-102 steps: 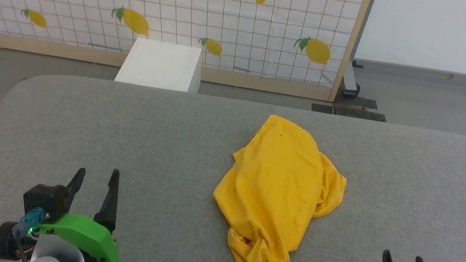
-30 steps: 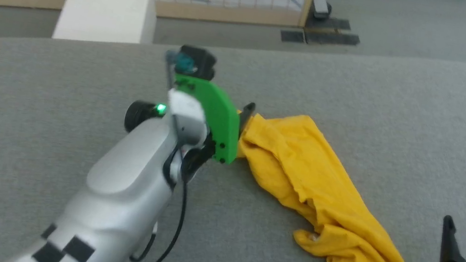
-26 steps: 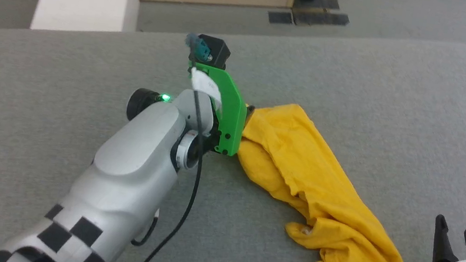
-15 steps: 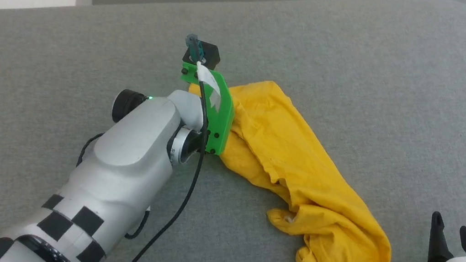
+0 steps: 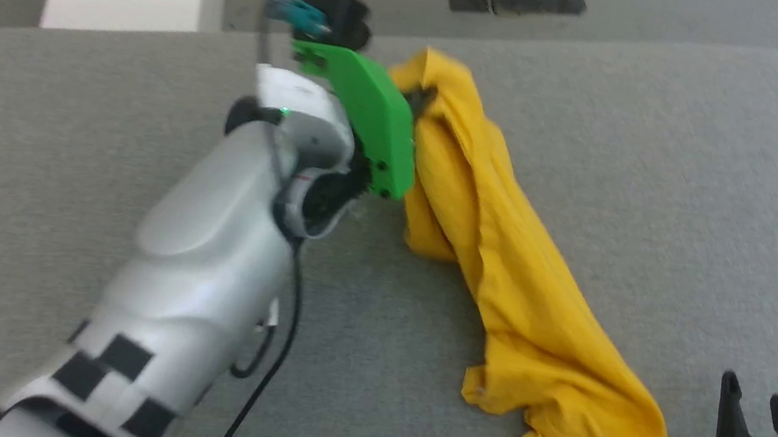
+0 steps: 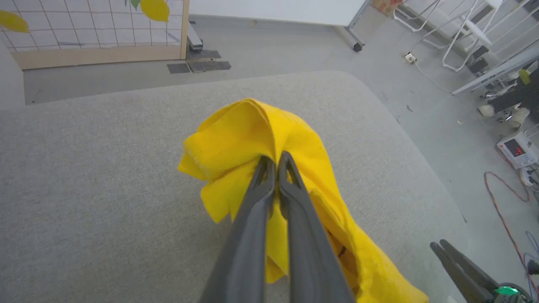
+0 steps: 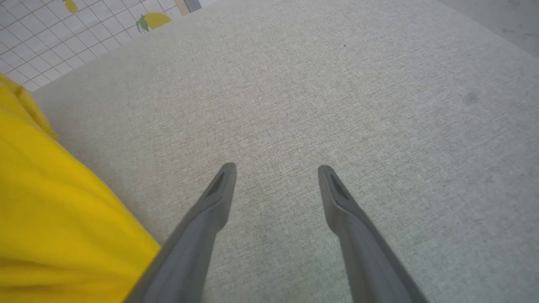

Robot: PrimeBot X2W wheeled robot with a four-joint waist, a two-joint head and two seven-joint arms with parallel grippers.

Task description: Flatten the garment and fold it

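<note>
One grip: left gripper (image 6: 276,159) clamped on yellow T-shirt (image 5: 503,282), 12 o'clock; right gripper (image 5: 751,390) apart. Flattening; next right takes near end.

Garment (image 5: 523,300): plain bright yellow cloth, crumpled into a long rumpled band lying diagonally, far end pinched up off the grey counter (image 5: 673,176) by the left pincer (image 6: 276,159), near end heaped on it.

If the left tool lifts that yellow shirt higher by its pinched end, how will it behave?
Probably floppy: the garment sags in folds from the shut left tool down to the table. Likely light: a small pinch holds its raised end.
</note>
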